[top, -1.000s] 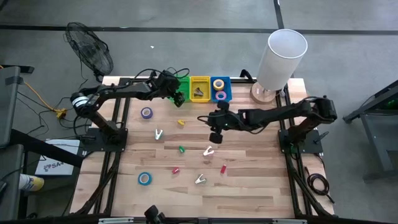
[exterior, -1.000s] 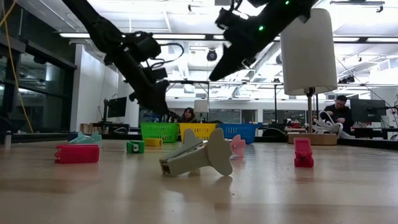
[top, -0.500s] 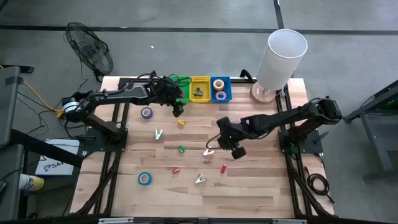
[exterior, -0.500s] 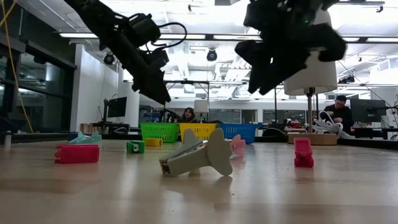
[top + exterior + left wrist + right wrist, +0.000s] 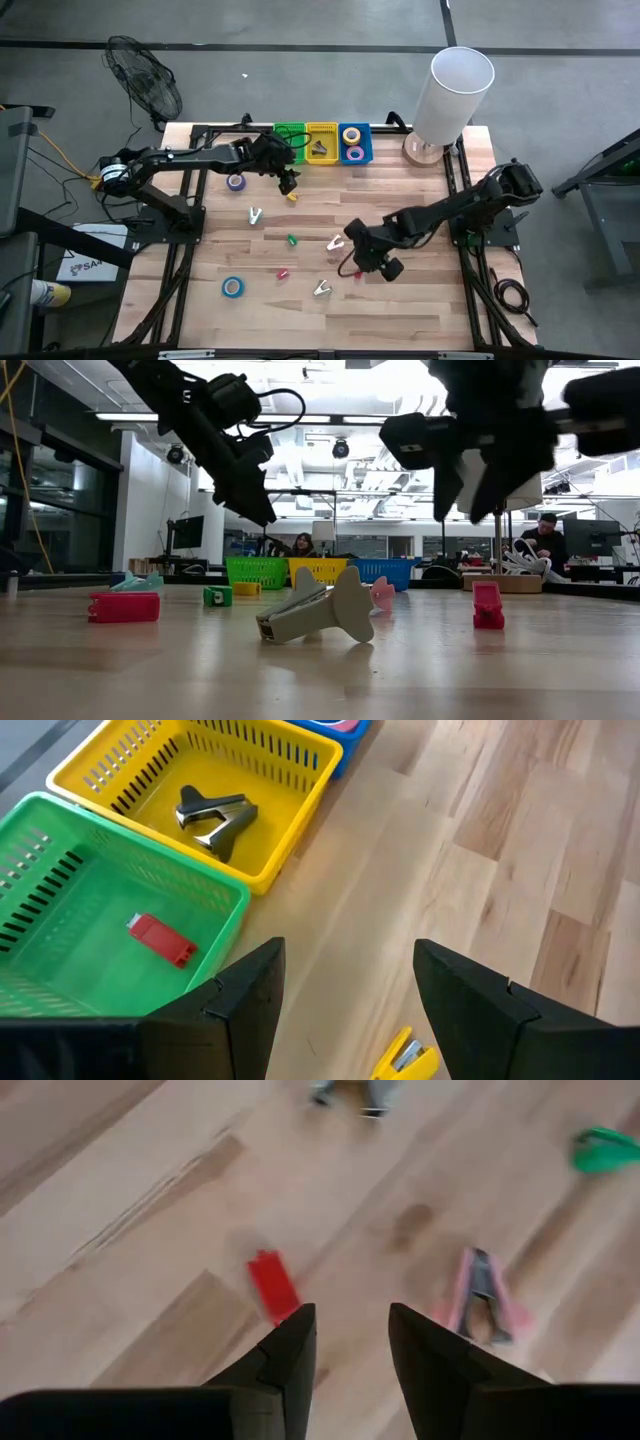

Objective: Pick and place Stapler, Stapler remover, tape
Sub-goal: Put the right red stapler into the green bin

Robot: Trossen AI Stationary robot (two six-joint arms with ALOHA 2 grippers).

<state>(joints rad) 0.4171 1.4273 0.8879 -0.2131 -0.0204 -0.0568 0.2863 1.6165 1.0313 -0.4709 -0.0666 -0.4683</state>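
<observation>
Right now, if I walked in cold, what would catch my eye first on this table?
Two dark arms reach over the wooden table: the left gripper open near three bright plastic baskets at the far edge, the right gripper open above scattered small staplers. A tall white cylinder stands at the far right corner.

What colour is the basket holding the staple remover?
Yellow. The basket shows best in the left wrist view, staple remover inside.

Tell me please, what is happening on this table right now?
A two-armed robot is sorting small office items into three baskets. The left pincer hangs open and empty above a yellow stapler, near the green basket, which holds a red stapler. The right pincer hangs open over a red stapler on the table. A staple remover lies in the yellow basket.
</observation>
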